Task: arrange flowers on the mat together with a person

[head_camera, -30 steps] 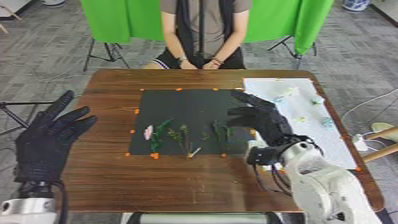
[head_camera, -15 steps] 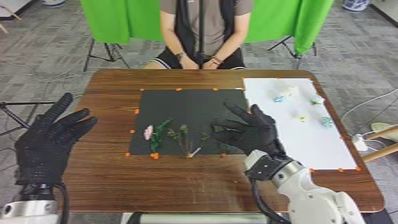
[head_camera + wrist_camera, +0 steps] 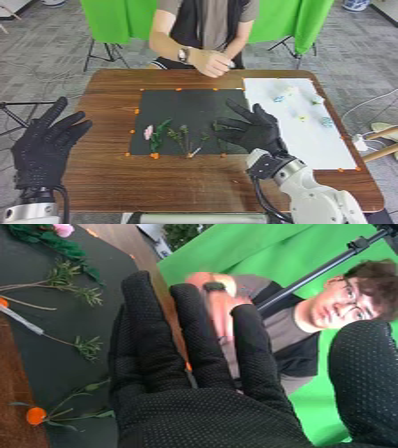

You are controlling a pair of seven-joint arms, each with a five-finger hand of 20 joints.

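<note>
Across the brown worktop (image 3: 178,185), a black mat (image 3: 191,107) lies beside a white sheet (image 3: 320,150), the sheet toward the right. The left hand (image 3: 43,152) is open at the worktop's left side; the right hand (image 3: 253,135), its fingers extended and holding nothing, is over the mat's right edge. Green sprigs (image 3: 182,137) lie on the mat's near half, left of the right hand, with a pink flower (image 3: 148,132) to their left. Small pale blossoms (image 3: 327,122) dot the sheet. Little orange markers (image 3: 155,156) edge the mat.
</note>
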